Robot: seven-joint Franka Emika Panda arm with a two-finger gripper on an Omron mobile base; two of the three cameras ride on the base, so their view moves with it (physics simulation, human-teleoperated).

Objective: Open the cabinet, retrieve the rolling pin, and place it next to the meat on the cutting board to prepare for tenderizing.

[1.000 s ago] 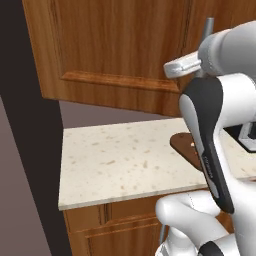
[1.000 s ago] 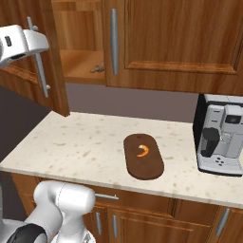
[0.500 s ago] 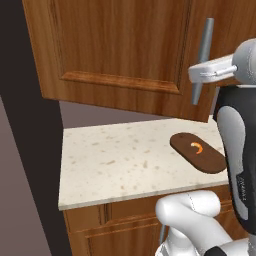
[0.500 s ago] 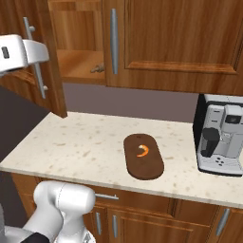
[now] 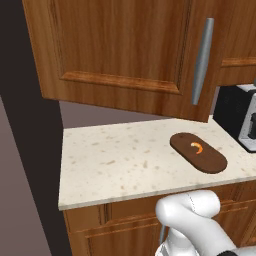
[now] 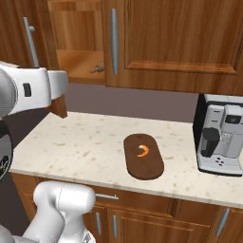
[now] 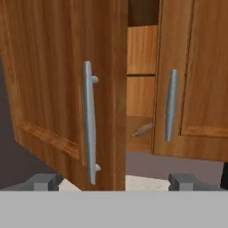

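rolling pin (image 7: pixel 142 130) half behind door (image 7: pixel 67 89)

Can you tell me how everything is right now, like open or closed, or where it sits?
cabinet: door swung open, handle free.
rolling pin: lying on the shelf inside the cabinet.
meat: resting on the cutting board.
cutting board: flat on the counter.
neighbouring cabinet: door closed.
coffee machine: upright on the counter.
gripper: open, holding nothing.

Kitchen count: one of most things, two wall cabinets.
One board (image 6: pixel 143 155), one meat piece (image 6: pixel 142 150), one rolling pin (image 7: pixel 142 130), one coffee machine (image 6: pixel 222 141), one counter (image 6: pixel 80 147); two wall cabinet doors (image 7: pixel 62 84), each with one bar handle (image 7: pixel 89 129).
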